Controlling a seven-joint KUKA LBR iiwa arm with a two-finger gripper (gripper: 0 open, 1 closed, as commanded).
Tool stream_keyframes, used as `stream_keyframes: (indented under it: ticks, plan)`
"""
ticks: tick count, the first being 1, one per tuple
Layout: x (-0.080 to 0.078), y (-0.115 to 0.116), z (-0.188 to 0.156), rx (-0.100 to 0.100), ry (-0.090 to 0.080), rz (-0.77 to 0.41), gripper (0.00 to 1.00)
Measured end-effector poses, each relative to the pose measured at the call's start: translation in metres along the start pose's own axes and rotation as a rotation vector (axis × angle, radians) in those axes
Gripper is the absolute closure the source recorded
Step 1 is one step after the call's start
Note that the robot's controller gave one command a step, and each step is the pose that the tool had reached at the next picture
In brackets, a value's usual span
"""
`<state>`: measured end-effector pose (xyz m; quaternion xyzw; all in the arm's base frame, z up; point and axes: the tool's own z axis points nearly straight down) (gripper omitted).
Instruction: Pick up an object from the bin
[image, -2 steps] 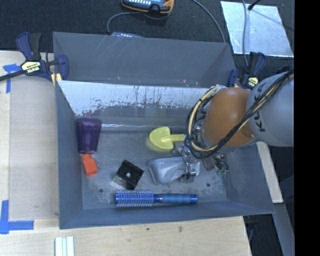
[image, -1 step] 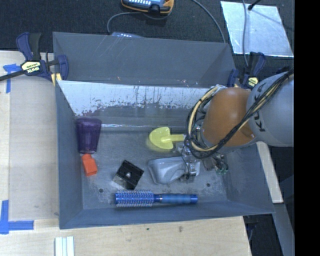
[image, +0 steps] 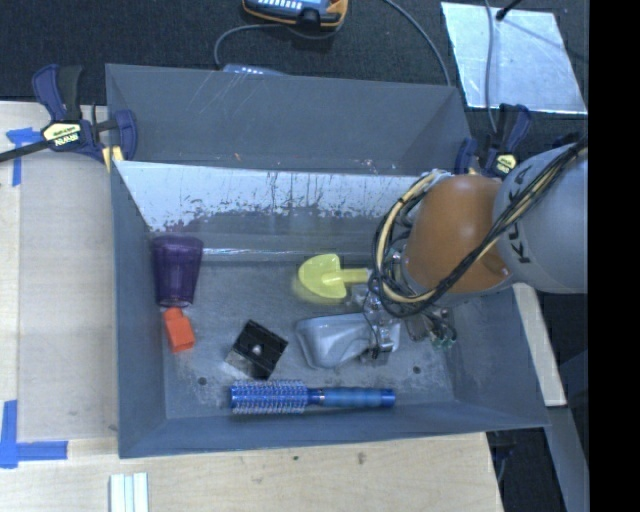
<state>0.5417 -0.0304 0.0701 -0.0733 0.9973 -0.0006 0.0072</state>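
My gripper (image: 378, 338) is low in the right half of the bin, under the orange wrist cover, with its fingers down at the right end of a grey plastic scoop-like thing (image: 330, 340). Whether the fingers grip it is hidden. Just behind the gripper lies a yellow toy shovel (image: 322, 277), its handle running under the wrist. A blue hairbrush (image: 305, 397) lies along the bin's front edge, just in front of the grey thing.
A small black block (image: 259, 348) lies left of the grey thing. Further left are an orange block (image: 180, 330) and a purple cup (image: 176, 268) on its side. The arm covers the bin's right side.
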Motion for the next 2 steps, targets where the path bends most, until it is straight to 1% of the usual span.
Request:
stream_keyframes:
  ticks: [2]
  plan:
    - [0.0000, 0.0000, 0.0000, 0.000, 0.000, 0.000, 1.00]
